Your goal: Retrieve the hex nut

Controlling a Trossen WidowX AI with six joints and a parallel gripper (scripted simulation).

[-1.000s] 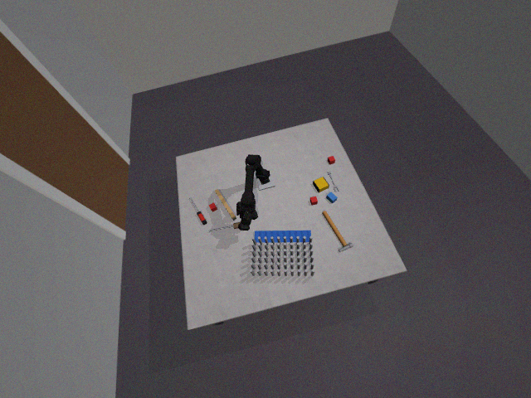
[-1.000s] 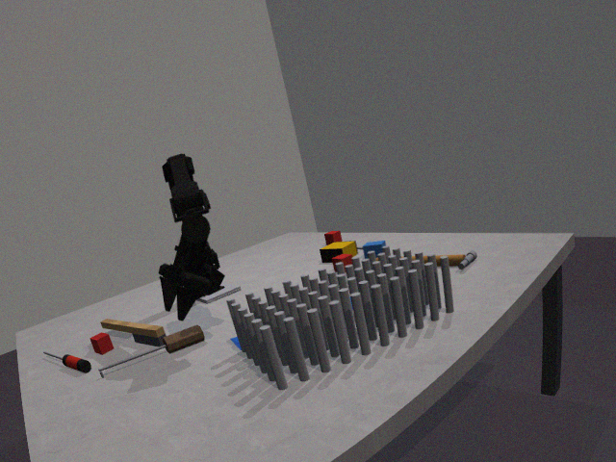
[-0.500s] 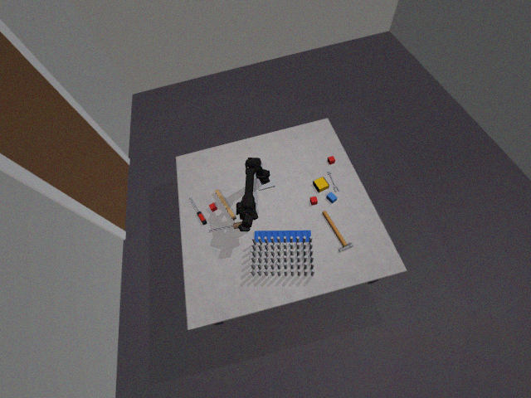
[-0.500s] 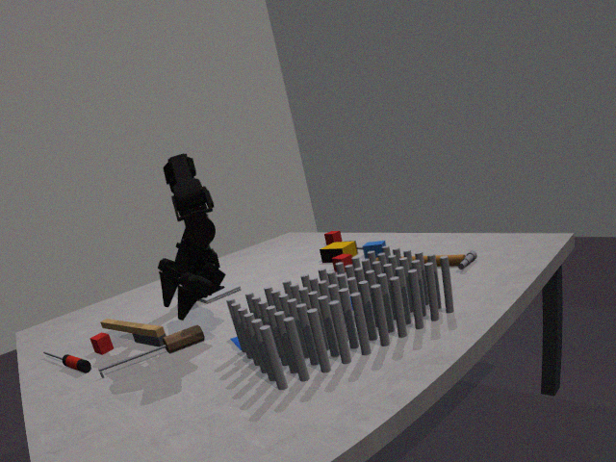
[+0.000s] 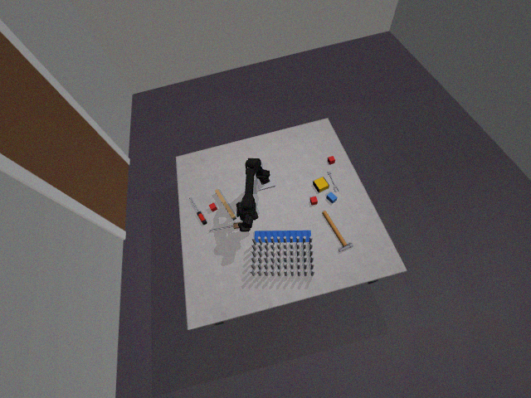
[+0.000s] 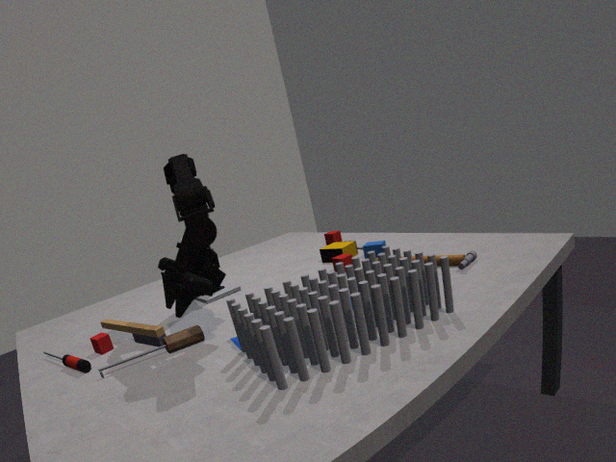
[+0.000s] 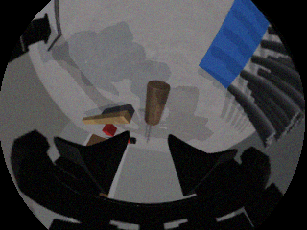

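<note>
My gripper (image 5: 244, 228) (image 6: 173, 310) (image 7: 149, 136) is open and empty, with the fingers partly apart. It hangs above the table, over the handle end of the hook tool. The hook tool (image 5: 236, 225) (image 6: 184, 339) (image 7: 156, 103) lies on the table; it has a brown wooden handle and a thin metal shaft with a small bent tip. The grey metal spacers (image 5: 252, 259) (image 6: 339, 328) (image 7: 251, 114) stand upright in rows. The blue taped strip (image 5: 283, 235) (image 6: 238, 342) (image 7: 230, 43) lies along their front. The nut cannot be made out in any view.
A wooden-handled brush (image 5: 225, 203) (image 6: 133, 326), a red cube (image 5: 212, 206) (image 6: 101, 343) and a screwdriver (image 5: 201, 217) (image 6: 76, 363) lie near the hook tool. A thin bent rod (image 5: 266, 187) lies by the arm's base. A hammer (image 5: 334, 228), wrench (image 5: 333, 182) and yellow block (image 5: 320, 184) lie across the table.
</note>
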